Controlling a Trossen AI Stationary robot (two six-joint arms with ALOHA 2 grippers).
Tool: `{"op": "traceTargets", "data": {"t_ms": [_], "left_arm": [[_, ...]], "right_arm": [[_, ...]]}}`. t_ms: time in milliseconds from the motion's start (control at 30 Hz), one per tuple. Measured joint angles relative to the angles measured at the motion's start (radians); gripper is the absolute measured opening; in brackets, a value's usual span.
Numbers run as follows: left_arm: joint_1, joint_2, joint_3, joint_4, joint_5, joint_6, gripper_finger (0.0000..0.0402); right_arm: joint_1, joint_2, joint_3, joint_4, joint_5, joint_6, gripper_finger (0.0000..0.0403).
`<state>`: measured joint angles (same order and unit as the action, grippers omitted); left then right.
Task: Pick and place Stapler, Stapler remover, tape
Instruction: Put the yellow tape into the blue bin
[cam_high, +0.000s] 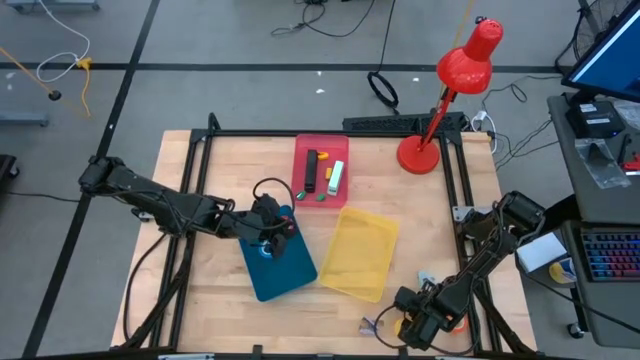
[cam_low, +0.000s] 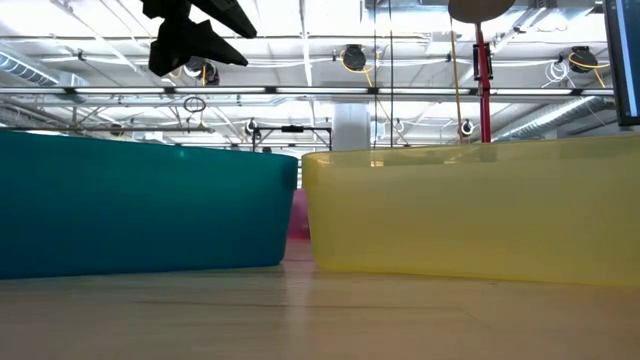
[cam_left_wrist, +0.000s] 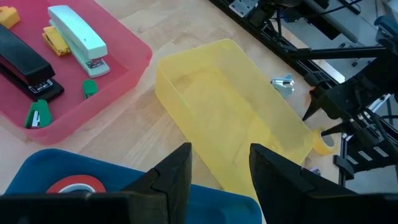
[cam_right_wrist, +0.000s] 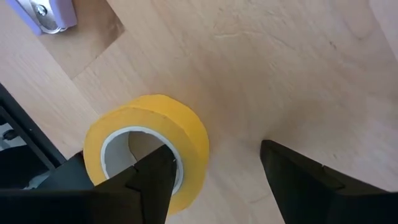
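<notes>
One camera looks straight down on me; another sits low, level with the table. Both see the translucent yellow plastic tray (cam_high: 362, 253) (cam_low: 470, 210).

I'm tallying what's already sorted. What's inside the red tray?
The red tray holds a black stapler, a pale green stapler, two small green bits and yellow bits. Anything beneath the staplers is covered.

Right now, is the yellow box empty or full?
Empty. The left wrist view shows the yellow tray with a bare bottom, nothing inside it.

no readable text, labels or numbers
</notes>
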<state>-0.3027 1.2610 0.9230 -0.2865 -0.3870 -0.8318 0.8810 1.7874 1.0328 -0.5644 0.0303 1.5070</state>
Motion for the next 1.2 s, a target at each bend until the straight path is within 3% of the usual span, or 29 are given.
{"op": "traceTargets", "data": {"t_ms": [133, 367, 500, 633, 767, 967, 1200], "left_arm": [[0.000, 0.000, 0.000, 0.000, 0.000, 0.000, 0.0159], [0.000, 0.000, 0.000, 0.014, 0.006, 0.000, 0.0159], [0.000, 0.000, 0.000, 0.109, 0.079, 0.031, 0.0159], [-0.002, 0.018, 0.000, 0.322, 0.222, 0.107, 0.0159], [-0.011, 0.062, 0.000, 0.603, 0.315, 0.166, 0.0159], [-0.027, 0.152, 0.001, 0.877, 0.327, 0.182, 0.0159], [-0.028, 0.233, 0.001, 0.946, 0.305, 0.107, 0.0159]], "right_arm": [[-0.001, 0.000, 0.000, -0.010, -0.006, 0.000, 0.0196], [-0.003, -0.048, -0.004, 0.004, -0.003, -0.025, 0.0091], [-0.016, -0.164, -0.007, 0.104, 0.160, -0.072, 0.0033], [-0.036, -0.323, -0.003, 0.256, 0.380, -0.197, 0.0031], [-0.105, -0.459, -0.002, 0.413, 0.595, -0.419, 0.0031], [-0.250, -0.523, -0.001, 0.657, 0.563, -0.746, 0.0031], [-0.388, -0.513, -0.002, 0.696, 0.462, -0.821, 0.0031]]}}
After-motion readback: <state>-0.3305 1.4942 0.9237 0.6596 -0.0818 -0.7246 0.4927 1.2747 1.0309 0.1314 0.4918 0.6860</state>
